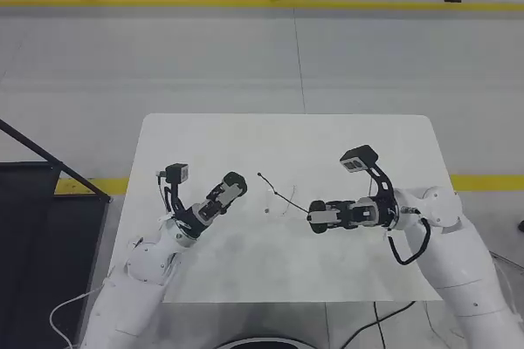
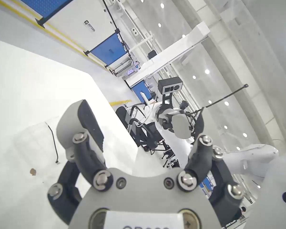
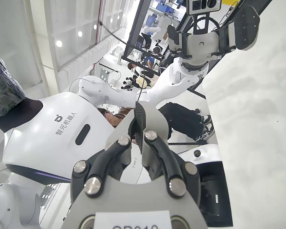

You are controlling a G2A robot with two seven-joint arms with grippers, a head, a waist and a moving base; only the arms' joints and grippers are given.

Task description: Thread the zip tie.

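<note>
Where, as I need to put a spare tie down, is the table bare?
Bare: the far strip of the table beyond both arms, and the near strip between them. Crowded: the middle, where the zip tie juts from the right pincer toward the open left pincer.

Bright, even light from ceiling lamps (image 2: 207, 71) above me; my white table (image 1: 244, 140) nearly washes out, shadows faint. The floor (image 1: 244, 61) at 12 o'clock looks hazy. Wrist views bow at the edges.
</note>
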